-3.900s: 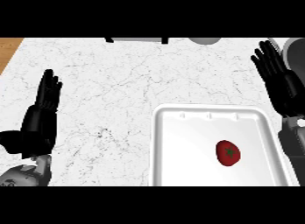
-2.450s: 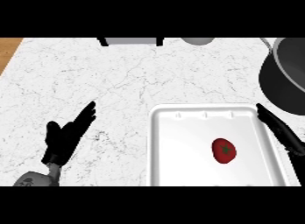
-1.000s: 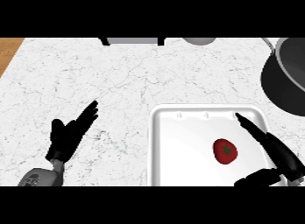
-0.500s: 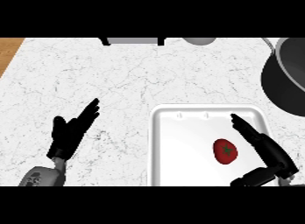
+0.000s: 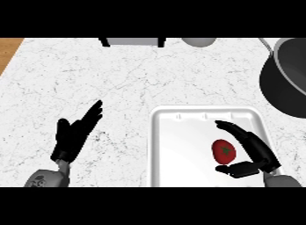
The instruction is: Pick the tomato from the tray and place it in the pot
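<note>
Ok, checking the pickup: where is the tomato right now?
In the head view, the tomato lies in the white tray, right of centre, just left of the right hand.

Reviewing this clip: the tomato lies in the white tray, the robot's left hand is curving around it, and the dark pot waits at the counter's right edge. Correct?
Not quite: the right hand is the one curving around the tomato in the white tray, as the head view shows. The left hand rests open on the counter, away from the tray. The dark pot does wait at the counter's right edge.
</note>
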You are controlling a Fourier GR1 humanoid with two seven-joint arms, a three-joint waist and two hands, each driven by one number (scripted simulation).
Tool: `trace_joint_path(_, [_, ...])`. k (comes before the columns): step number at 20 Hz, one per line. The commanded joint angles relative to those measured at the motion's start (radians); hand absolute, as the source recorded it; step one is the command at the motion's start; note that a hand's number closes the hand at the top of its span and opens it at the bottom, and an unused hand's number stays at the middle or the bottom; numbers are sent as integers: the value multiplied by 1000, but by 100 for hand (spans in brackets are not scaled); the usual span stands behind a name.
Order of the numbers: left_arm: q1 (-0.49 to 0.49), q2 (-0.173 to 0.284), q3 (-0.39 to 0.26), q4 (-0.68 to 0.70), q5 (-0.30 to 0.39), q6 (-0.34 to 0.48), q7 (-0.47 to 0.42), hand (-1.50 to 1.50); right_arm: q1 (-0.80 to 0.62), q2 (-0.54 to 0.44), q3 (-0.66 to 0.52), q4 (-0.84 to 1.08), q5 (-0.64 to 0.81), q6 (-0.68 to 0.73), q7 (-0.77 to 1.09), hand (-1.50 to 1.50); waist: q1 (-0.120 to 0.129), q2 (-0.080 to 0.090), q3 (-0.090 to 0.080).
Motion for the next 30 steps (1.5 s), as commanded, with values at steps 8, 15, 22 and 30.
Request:
trace_joint_path(8, [-3, 6, 26, 56, -11, -25, -43, 0, -11, 81, 35, 233, 82, -22, -235, 150, 8, 16, 15])
trace_joint_path(15, [-1, -11, 28, -13, -11, -8, 17, 0, 17, 114, 9, 189, 109, -137, -387, 150, 2, 11, 15])
trace_joint_path(22, [35, 4, 43, 2, -5, -10, -15, 0, 61, -365, -496, 382, -193, -20, -450, 150, -43, 19, 21])
trace_joint_path(30, [23, -19, 15, 16, -25, -22, -33, 0, 13, -602, -595, 729, -169, 50, -622, 150, 10, 18, 20])
